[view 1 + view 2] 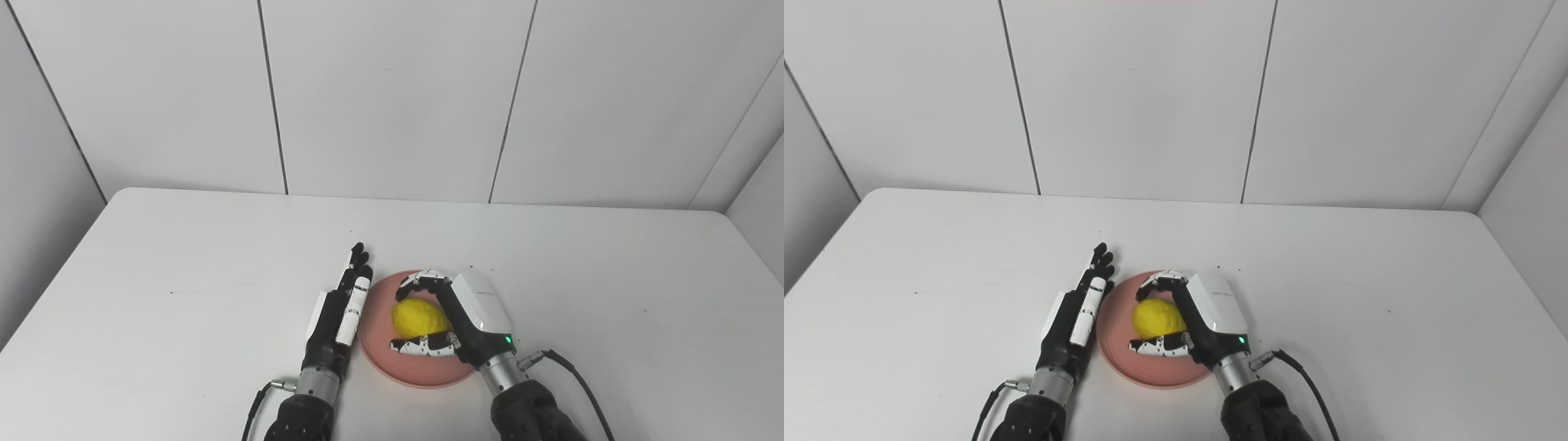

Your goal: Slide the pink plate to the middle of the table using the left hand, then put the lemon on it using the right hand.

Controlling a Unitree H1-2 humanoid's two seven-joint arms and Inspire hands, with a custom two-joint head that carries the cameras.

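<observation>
Yellow lemon (419, 318) on pink plate (422, 372), right hand (456, 318) fingers clamped on it; left hand (342, 309) flat beside, fingers straight, holding nothing.

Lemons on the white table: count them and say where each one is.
1. The yellow lemon sits over the round pink plate near the table's middle, enclosed by the right hand. None appears hidden elsewhere.

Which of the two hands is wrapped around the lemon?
The right hand, curled around the lemon over the pink plate; the left hand lies flat, holding nothing.
</observation>
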